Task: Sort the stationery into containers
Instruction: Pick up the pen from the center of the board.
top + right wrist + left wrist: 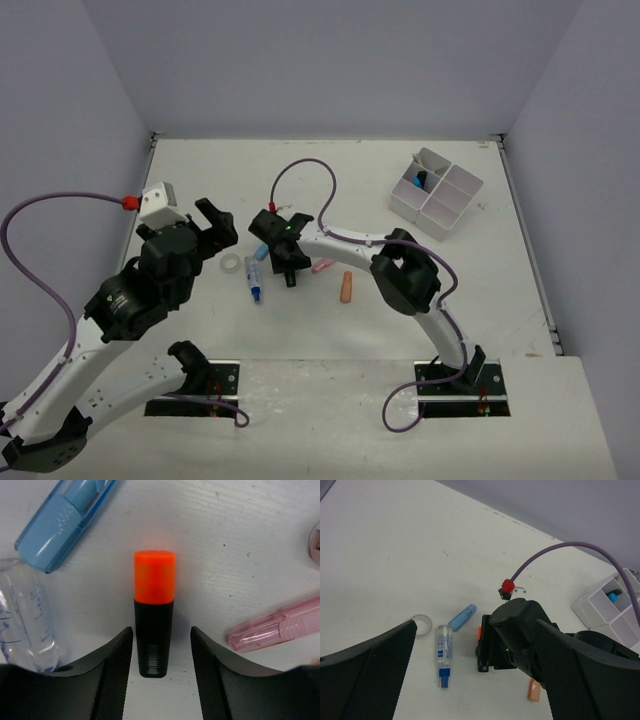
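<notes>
Checking in from the remote station. The right gripper [160, 647] is down on the table near the middle of the top view, straddling the orange-capped highlighter [154, 612]. In the right wrist view the highlighter lies flat, cap pointing to the top of the frame, with its black barrel between the two fingers [117, 672]. There's a thin sliver of table on each side, so the jaws are partway in but not pinching it.

Around it, a light blue marker [65, 515] sits upper left, a clear little bottle [25, 620] is at the left edge, and a clear pink pen [280, 627] is at right, all apart from the highlighter.

The left gripper [476, 630] has its fingers spread wide with nothing in them. It hangs at middle left of the top view, above the clear tape roll [422, 625].

The white divided tray [462, 188] is upper right in the top view, well apart from everything else. There's a blue-capped item [422, 181] in its upper-left compartment. A salmon marker [346, 287] lies just right of the right gripper.
</notes>
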{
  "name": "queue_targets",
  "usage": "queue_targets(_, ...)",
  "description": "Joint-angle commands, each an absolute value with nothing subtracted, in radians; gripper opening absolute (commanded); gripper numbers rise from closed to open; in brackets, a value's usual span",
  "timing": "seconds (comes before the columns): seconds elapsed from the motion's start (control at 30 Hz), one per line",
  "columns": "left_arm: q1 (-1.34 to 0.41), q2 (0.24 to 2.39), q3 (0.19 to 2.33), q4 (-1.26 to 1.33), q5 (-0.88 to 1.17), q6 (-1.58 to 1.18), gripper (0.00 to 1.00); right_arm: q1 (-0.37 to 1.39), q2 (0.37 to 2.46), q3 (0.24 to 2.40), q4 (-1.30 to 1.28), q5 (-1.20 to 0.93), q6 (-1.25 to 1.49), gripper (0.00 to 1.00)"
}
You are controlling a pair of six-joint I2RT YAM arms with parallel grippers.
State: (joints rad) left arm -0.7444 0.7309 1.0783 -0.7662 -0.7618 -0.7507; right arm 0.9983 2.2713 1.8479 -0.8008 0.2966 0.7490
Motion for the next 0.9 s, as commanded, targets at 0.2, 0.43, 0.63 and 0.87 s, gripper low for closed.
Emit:
queue_targets(0.2,-0.745,0.755,0.989,-0.713,-0.725,-0.707,1.00,1.002,2.242,1.704,-0.727,0.216,0.798,0.31)
queue_targets(0.43,-0.746,0.844,0.990,-0.605,-0.650,-0.739,1.00,1.003,1.878,1.453,-0.562,0.309,0.684,0.00)
queue_targets(0.63,-0.742,0.952,1.034,-0.408,-0.301,-0.697,1.00,1.031,1.315,0.947,-0.036,0.225,0.330,0.00)
queue_targets(0.87,-0.742,1.137,1.050,-0.120,0.174,-0.757,0.96,1.034,1.079,0.793,0.008,0.262,0.254,0.00)
